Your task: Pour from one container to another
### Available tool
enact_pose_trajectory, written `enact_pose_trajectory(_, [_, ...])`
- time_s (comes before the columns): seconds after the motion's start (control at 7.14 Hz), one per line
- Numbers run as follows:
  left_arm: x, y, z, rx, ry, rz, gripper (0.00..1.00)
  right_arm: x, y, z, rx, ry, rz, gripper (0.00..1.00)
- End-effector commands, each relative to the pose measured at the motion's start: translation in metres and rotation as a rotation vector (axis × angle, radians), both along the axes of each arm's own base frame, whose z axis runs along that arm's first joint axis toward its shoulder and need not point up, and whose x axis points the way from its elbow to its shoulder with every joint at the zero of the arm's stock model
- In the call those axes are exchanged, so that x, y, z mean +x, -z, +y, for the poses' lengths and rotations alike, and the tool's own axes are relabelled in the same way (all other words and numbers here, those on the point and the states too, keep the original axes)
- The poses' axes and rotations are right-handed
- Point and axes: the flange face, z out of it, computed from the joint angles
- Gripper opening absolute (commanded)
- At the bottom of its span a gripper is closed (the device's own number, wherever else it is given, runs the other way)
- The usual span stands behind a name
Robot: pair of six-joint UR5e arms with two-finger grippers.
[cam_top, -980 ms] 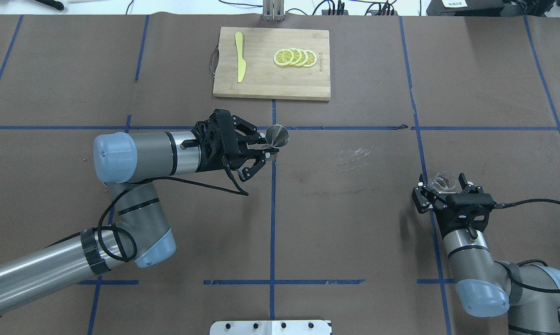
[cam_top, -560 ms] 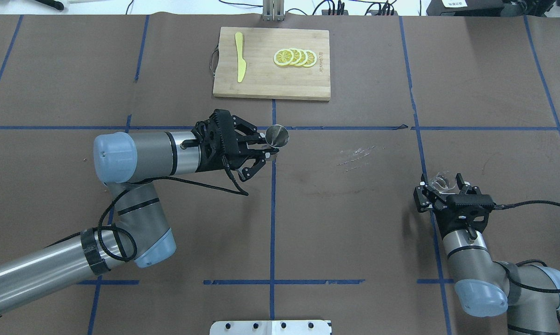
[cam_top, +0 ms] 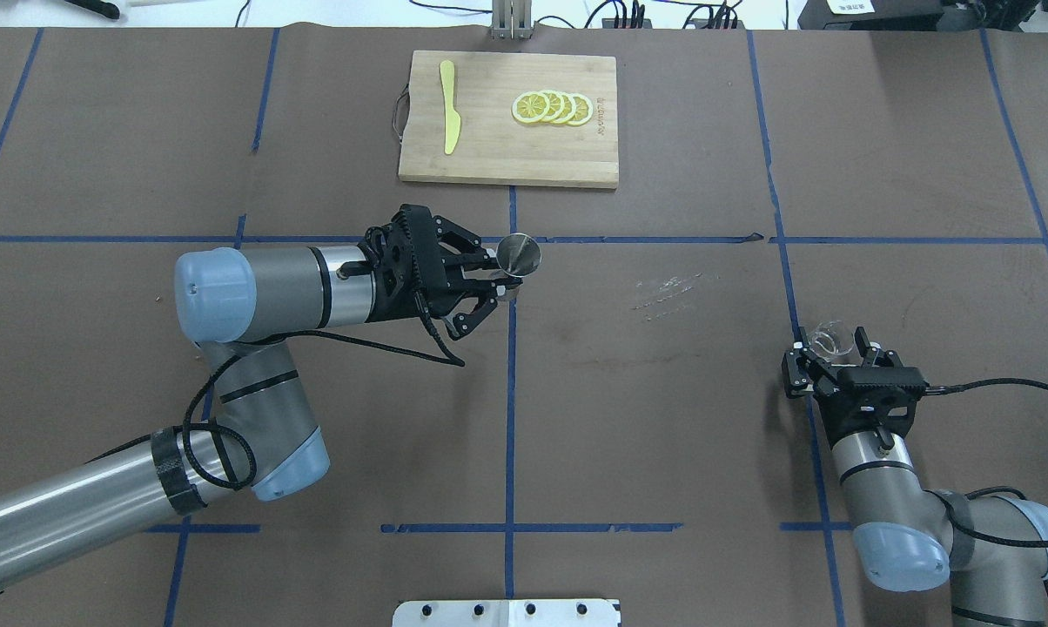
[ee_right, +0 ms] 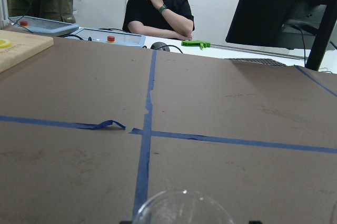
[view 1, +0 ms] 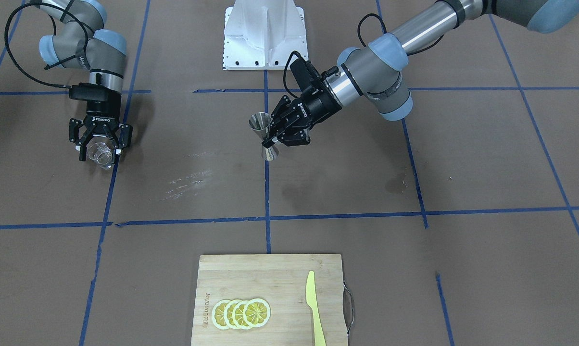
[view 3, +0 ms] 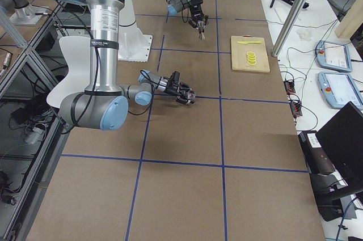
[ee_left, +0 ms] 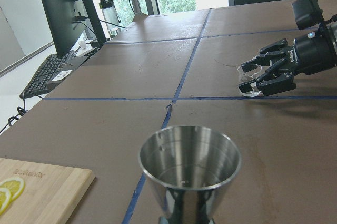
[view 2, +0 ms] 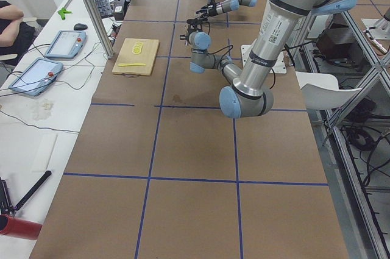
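The left gripper (cam_top: 500,280) holds the upright jigger (cam_top: 518,257); the right gripper (cam_top: 830,359) holds the glass tumbler (cam_top: 830,336), well apart at 4 o'clock. A cutting board (cam_top: 489,152) with lemon slices (cam_top: 552,108) and a yellow knife (cam_top: 448,104) lies at 12 o'clock. Bare counter (cam_top: 663,366) lies between the arms.

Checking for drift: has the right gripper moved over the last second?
Yes, slightly. The right gripper with the glass tumbler has moved a little lower, still beside the blue tape line.

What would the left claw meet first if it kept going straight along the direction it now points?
Apart from the jigger it grips, the left claw points across bare table, slightly towards the far side. That line looks free: the cutting board and the glass tumbler lie off it.
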Motion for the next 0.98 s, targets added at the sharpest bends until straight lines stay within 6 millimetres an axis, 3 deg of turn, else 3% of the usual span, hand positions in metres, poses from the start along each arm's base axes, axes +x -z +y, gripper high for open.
enact_pose_trajectory(0.0, [-0.0001,0.0,0.0001,0.0,0.0,0.001,0.0,-0.0011,-0.0052,0.0005,-0.001,0.001,0.009,0.78])
enact_pose_trajectory(0.84, [-0.0013,0.0008,-0.0004,0.002,0.001,0.003,0.0,-0.0043,-0.0033,0.0046,0.005,0.007,0.008,0.78])
